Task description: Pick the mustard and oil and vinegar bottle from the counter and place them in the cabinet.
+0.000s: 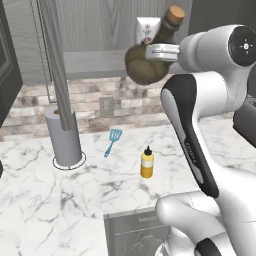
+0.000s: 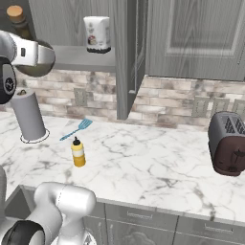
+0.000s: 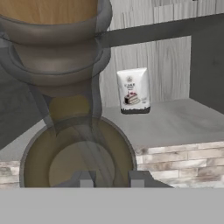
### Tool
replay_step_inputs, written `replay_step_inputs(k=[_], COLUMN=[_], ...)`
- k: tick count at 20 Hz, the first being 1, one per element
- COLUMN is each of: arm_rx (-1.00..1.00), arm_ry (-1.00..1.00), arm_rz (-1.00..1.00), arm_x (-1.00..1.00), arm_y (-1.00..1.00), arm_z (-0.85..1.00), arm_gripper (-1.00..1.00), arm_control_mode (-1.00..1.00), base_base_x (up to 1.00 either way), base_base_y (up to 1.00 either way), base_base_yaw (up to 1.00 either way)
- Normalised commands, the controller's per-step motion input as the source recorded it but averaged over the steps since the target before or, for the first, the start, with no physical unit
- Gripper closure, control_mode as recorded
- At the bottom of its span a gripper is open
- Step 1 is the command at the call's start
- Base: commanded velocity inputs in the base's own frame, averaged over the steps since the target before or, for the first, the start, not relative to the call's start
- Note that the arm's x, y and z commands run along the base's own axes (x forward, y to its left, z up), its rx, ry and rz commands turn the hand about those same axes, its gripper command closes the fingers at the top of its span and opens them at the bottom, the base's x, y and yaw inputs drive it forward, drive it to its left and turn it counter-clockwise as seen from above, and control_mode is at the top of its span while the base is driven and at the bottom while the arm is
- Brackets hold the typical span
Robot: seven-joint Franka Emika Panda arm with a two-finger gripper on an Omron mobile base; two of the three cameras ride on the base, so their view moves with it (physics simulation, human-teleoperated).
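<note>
The claw is pinching the oil and vinegar bottle, holding it tilted at cabinet shelf height for placing, while the mustard is waiting on the table.

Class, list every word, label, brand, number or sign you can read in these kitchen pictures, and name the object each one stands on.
White printed bag on the cabinet shelf: a cake picture and lines of print, too blurred to read.
Mustard on the counter: no label shows.
Oil and vinegar bottle held by the gripper: no lettering shows.
Toaster: no readable marking.
No text can be read anywhere.
</note>
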Motion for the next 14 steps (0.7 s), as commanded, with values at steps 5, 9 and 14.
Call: replay_step_inputs(k=[5, 9, 14], arm_rx=[0.05, 0.01, 0.0], arm_ry=[0.0, 0.0, 0.0], arm_rz=[-0.02, 0.0, 0.0], arm_x=[0.62, 0.41, 0.34], arm_y=[0.02, 0.22, 0.33], arm_z=[0.0, -0.03, -0.07], arm_gripper=[1.0, 1.0, 1.0], arm_control_mode=[-1.0, -1.0, -1.0], base_base_x=[0.0, 0.0, 0.0], base_base_y=[0.0, 0.0, 0.0], base_base_yaw=[0.0, 0.0, 0.0])
